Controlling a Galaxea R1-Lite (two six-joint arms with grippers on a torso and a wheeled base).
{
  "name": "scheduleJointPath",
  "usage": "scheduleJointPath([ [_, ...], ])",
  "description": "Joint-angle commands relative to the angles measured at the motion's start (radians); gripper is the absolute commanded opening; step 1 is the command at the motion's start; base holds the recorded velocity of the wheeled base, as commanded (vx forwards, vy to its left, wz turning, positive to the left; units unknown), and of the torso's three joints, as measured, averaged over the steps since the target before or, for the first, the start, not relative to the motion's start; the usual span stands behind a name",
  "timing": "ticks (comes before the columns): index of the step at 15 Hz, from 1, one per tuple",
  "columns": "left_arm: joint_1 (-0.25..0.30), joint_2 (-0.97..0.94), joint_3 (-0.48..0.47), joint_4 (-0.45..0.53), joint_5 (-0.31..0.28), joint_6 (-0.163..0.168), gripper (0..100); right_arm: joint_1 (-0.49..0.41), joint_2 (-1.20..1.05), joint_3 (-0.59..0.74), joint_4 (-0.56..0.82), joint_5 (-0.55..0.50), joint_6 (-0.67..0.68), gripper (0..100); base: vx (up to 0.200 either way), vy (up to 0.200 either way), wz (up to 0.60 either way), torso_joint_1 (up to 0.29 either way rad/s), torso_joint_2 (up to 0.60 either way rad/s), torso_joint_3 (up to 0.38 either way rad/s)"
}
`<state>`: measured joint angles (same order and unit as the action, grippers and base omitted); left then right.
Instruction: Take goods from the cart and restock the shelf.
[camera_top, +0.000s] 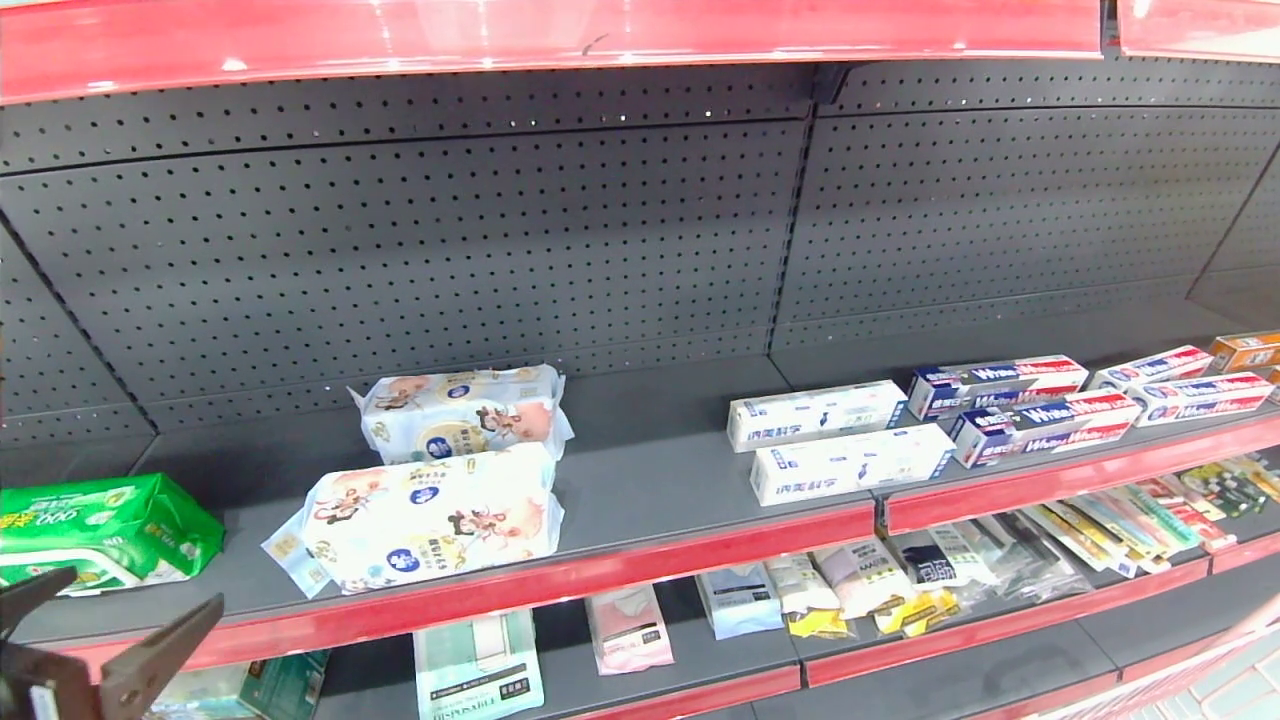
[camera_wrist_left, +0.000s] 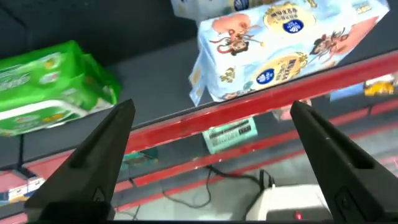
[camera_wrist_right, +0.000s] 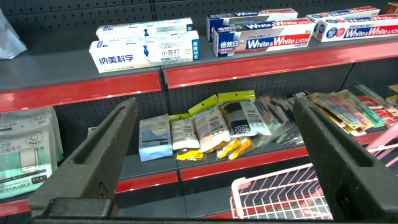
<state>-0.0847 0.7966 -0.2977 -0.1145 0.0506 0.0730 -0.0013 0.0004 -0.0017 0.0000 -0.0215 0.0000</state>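
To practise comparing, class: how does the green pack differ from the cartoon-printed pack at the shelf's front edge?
The green pack has a bright green wrapper; the cartoon-printed pack a pale one with figures. The green pack lies alone at the shelf's left end; the cartoon-printed pack lies nearer the middle, a matching pack behind it. Both are soft packs lying flat on one shelf.

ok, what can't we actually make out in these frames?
- Cart: right wrist view shows one wire corner; the bottom edge cuts off its load.
- Green pack: head view, cut by the left edge.
- Rear tissue pack: head view, lower part hidden behind the front pack.
- Lower-shelf packets: head view, tops hidden by the shelf lip; too small to identify.
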Motion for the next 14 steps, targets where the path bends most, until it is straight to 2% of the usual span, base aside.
scheduleJointPath([
  [1,0.039,-0.309,0.126,0.016,-0.029,-0.022,100,0.0,0.0,0.0,0.0,0.0,-0.002,100,0.0,0.0,0.0,0.0,0.0,0.0],
  [5,0.039,-0.45,0.213,0.022,-0.031,-0.044,100,0.0,0.0,0.0,0.0,0.0,0.0,100,0.0,0.0,0.0,0.0,0.0,0.0],
  [6,0.042,-0.507,0.259,0.025,-0.008,-0.045,100,0.0,0.0,0.0,0.0,0.0,0.0,100,0.0,0.0,0.0,0.0,0.0,0.0],
  [7,0.045,-0.585,0.298,0.073,0.066,-0.05,100,0.0,0.0,0.0,0.0,0.0,0.0,100,0.0,0.0,0.0,0.0,0.0,0.0],
  [8,0.045,-0.585,0.298,0.073,0.066,-0.05,100,0.0,0.0,0.0,0.0,0.0,0.0,100,0.0,0.0,0.0,0.0,0.0,0.0],
  [9,0.085,-0.616,0.276,0.127,0.098,-0.056,100,0.0,0.0,0.0,0.0,0.0,0.0,100,0.0,0.0,0.0,0.0,0.0,0.0],
  [11,0.149,-0.662,0.276,0.127,0.097,-0.055,100,0.0,0.0,0.0,0.0,0.0,0.0,100,0.0,0.0,0.0,0.0,0.0,0.0],
  [14,0.137,-0.718,0.282,0.098,0.072,-0.055,100,0.0,0.0,0.0,0.0,0.0,-0.002,100,0.0,0.0,0.0,0.0,0.0,0.0],
])
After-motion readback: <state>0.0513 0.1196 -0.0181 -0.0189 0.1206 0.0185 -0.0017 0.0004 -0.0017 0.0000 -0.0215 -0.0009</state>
